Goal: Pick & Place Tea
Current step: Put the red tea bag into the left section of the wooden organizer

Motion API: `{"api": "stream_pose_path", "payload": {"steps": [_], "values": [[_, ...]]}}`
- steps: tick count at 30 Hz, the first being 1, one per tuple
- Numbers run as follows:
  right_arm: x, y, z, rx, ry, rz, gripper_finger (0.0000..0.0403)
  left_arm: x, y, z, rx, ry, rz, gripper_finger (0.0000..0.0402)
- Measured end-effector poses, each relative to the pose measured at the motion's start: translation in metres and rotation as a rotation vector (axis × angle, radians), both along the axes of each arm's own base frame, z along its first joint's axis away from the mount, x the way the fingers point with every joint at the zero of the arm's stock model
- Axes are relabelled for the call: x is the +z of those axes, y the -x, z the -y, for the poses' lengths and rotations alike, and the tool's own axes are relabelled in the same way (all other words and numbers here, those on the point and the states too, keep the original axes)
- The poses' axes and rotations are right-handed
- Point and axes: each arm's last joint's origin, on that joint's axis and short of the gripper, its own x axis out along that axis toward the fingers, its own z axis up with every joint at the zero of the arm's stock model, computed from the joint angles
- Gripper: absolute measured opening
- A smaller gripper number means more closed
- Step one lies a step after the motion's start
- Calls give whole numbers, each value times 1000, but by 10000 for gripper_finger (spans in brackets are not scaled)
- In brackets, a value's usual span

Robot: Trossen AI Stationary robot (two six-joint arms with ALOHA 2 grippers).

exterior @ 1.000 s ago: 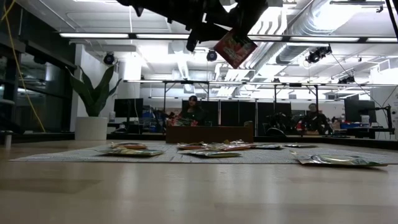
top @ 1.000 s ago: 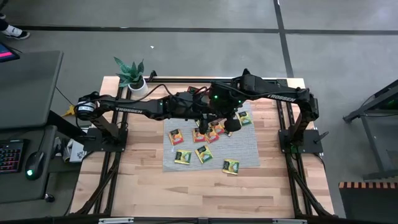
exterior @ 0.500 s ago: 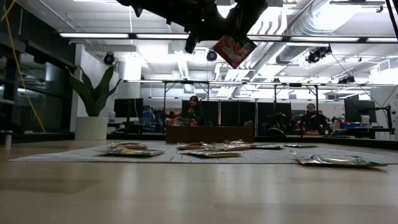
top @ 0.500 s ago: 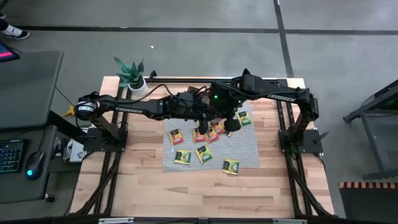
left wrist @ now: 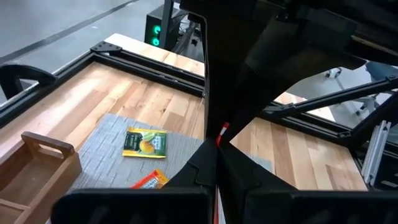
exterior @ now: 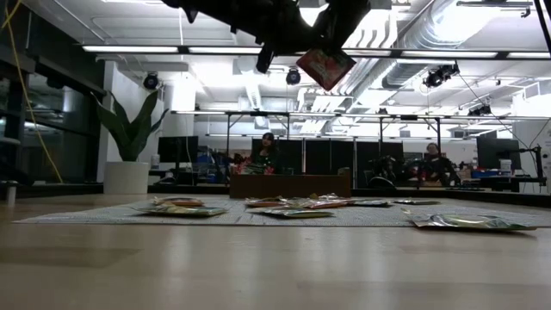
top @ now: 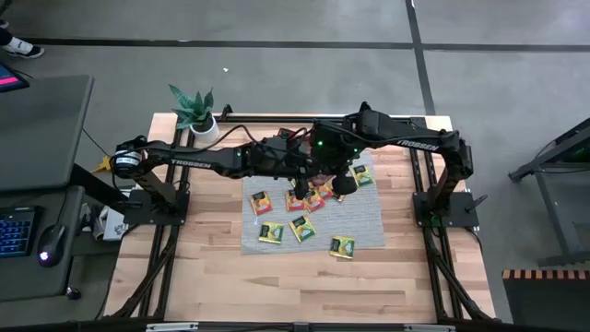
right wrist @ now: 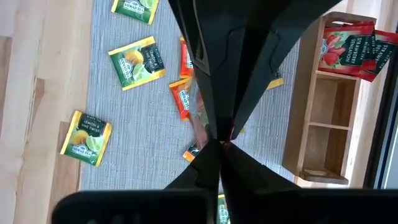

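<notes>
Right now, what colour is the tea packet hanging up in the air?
Red. The sachet hangs high above the mat, pinched between both shut grippers; the low view shows it best.

Glossy foil-like tea sachets (right wrist: 137, 62) lie on a woven grey mat (top: 364, 219) over seemingly smooth wooden table (top: 212, 267).
</notes>
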Motion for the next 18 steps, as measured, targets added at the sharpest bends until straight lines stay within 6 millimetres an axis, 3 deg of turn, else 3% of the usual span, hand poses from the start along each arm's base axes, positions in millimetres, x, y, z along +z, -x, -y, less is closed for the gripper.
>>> {"api": "stream_pose_path", "payload": {"steps": [10,14,18], "values": [[28,36,16,-134,-29,44,131,-5,1,-2,61,-16,-45,0],[41,60,23,-163,-86,75,179,-5,3,-15,99,-17,-50,0],[37,83,29,-193,-116,131,206,-6,6,-37,147,-18,-55,0]]}}
